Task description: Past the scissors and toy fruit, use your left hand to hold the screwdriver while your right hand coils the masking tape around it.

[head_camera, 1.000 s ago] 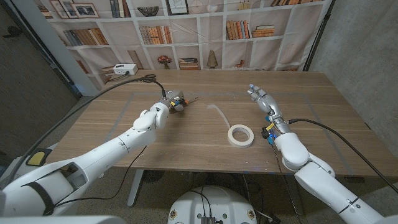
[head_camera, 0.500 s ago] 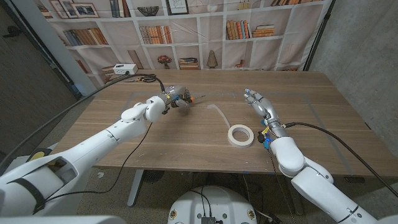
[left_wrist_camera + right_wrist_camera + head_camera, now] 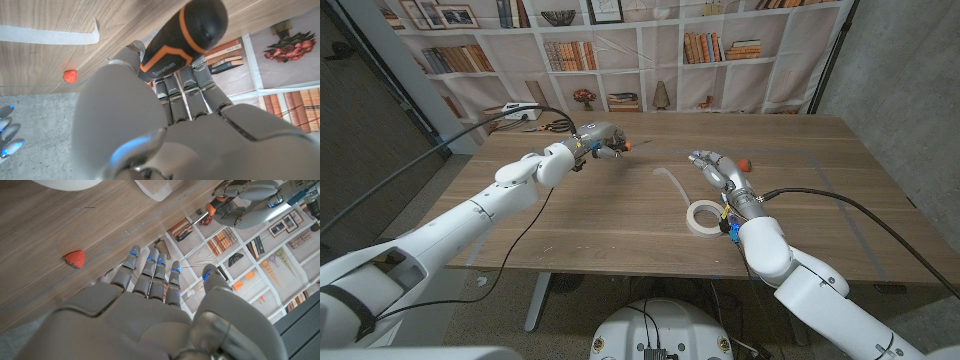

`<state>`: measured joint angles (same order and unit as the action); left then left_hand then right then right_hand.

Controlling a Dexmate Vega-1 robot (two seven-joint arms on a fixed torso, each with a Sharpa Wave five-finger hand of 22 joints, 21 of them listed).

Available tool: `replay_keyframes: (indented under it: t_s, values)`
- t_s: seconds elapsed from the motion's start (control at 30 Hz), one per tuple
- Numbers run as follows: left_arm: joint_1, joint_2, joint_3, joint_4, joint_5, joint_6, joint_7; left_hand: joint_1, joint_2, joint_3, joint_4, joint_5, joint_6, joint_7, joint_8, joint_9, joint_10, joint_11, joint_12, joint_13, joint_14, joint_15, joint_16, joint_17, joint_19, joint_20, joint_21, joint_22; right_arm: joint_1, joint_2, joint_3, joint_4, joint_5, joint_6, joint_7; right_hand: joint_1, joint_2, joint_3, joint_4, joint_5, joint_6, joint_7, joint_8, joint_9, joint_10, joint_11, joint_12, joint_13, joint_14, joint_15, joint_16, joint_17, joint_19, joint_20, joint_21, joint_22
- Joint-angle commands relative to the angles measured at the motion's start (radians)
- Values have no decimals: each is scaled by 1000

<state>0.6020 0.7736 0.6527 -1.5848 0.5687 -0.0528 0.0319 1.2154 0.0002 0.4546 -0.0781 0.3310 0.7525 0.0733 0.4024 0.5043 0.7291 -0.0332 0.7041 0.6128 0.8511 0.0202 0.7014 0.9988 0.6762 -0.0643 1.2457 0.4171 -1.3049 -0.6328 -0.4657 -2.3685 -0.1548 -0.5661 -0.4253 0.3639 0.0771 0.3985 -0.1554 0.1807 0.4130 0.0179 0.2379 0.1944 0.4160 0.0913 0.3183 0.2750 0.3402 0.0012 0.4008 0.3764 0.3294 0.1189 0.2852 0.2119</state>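
My left hand (image 3: 593, 140) grips the screwdriver (image 3: 618, 147) above the far left part of the table, with the shaft pointing right. Its black and orange handle (image 3: 184, 34) sticks out of the curled fingers. The masking tape roll (image 3: 705, 216) lies flat on the wood near the front, and a loose strip of tape (image 3: 671, 182) lies beyond it. My right hand (image 3: 716, 169) hovers open just past the roll, fingers spread and holding nothing. From the right wrist, the left hand with the screwdriver (image 3: 239, 196) shows across the table.
A red toy strawberry (image 3: 747, 163) lies just right of my right hand, also seen as the strawberry (image 3: 74, 258). Scissors (image 3: 556, 125) and a white box (image 3: 520, 111) sit at the far left edge, with a cable running there. A bookshelf backdrop stands behind the table.
My left hand has carried the screwdriver up and toward the far edge. My right hand has swung left, from the table's right side to just beyond the tape roll.
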Motion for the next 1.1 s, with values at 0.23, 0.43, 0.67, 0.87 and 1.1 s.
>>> replay_keyframes:
  t_s: [0.23,0.43,0.67,0.87,1.1]
  values:
    - [-21,5,-48,72,-57,-186,3,123,153,86,75,9,131,-19,192,200,14,-5,-7,358,196,-189,135,38,-8,-85,13,-10,241,2,-401,-142,-255,-777,47,1,-22,-24,5,-7,-9,-4,-16,6,-46,-8,-2,12,-45,3,-15,22,-29,12,-9,3]
    - [-27,-1,-54,89,-60,-218,10,122,154,87,75,11,129,-19,195,209,14,-3,-8,362,197,-191,129,38,-12,-85,20,-14,219,79,-475,-93,-585,-830,235,1,-40,-35,2,-3,5,-4,-13,7,-43,-11,2,15,-43,-5,-14,27,-31,14,-9,3]
    - [-36,-11,-56,108,-63,-247,13,121,157,89,74,12,130,-16,192,209,16,-3,-11,365,199,-189,124,41,-15,-83,29,-23,152,251,-490,89,-1332,-830,804,41,-47,-34,-11,11,45,-10,0,9,-19,-31,22,23,-5,-26,8,45,-18,-5,-3,1]
    - [-41,-17,-56,113,-63,-254,4,121,160,91,73,13,128,-17,192,215,18,1,-13,366,203,-190,121,44,-18,-85,36,-28,35,396,-385,186,-1625,-682,932,110,-66,-40,-18,31,14,-20,-17,10,-87,-60,3,40,-22,-47,50,103,-12,-29,0,2]
    - [-42,-22,-59,114,-73,-256,-6,121,162,93,71,12,128,-15,188,212,16,1,-13,375,209,-189,113,38,-20,-85,44,-35,-71,556,-290,314,-1795,-552,754,195,-117,-75,-18,58,-59,-47,-37,13,-152,-103,-19,61,-98,-75,106,196,-52,-48,-8,14]
